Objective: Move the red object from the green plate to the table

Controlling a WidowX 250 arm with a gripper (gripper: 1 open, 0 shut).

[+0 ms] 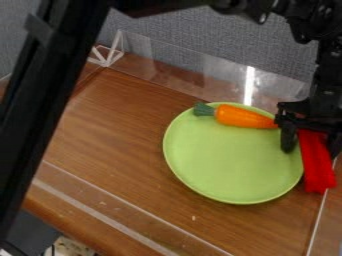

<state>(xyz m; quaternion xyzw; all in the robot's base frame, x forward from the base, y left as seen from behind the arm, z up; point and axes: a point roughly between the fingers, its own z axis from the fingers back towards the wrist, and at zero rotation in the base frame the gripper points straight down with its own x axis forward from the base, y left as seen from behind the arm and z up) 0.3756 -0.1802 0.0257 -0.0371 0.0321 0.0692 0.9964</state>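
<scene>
Lying at the right edge of the view is the bright red elongated bar-like block [315, 163], slightly bent along its length and uniform in colour, with no markings visible. Its lower end is seen on the brown wood-grain tabletop [107, 150], just off the right rim of the large round flat lime-green plate [227, 165]. Its upper end is partly covered by the black robot gripper [305, 135], so the full length cannot be read. Whether the block touches the plate rim cannot be told.

The gripper is pointed downward over the upper end of the red block, with its jaws spread wide on either side of the block. One dark finger [287, 135] is seen at the plate's right rim. No clamping of the block is shown; the pincer is released.

Item count:
- One red block.
- One green plate.
- One orange carrot with a green top [241, 117], laid on the upper part of the plate, its tip toward the gripper.
- One gripper.

Clear acrylic walls [201, 70] are seen along the tabletop's edges.
</scene>
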